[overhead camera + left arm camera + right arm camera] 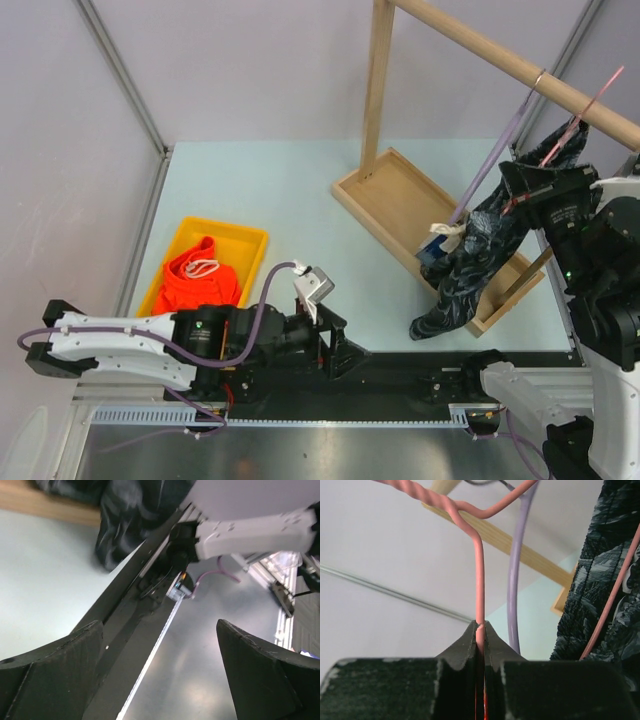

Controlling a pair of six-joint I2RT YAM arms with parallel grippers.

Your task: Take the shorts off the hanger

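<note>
The dark mottled shorts (470,260) hang from a pink wire hanger (575,125) on the wooden rail (500,60). Their lower end droops over the rack's base tray. My right gripper (512,180) is up at the hanger. In the right wrist view it (480,625) is shut on the pink hanger wire (478,580), with the dark shorts (600,580) just to the right. The orange shorts (200,280) with a white drawstring lie in a yellow bin. My left gripper (345,350) moves above the table by the near edge, open and empty (159,625), with the dark shorts (125,515) far ahead.
A purple hanger (495,160) with a blue garment on it hangs on the same rail, close beside the pink one (513,595). The yellow bin (250,240) sits at the left. The wooden rack's base tray (390,195) and upright post stand at centre right. Walls close in the table.
</note>
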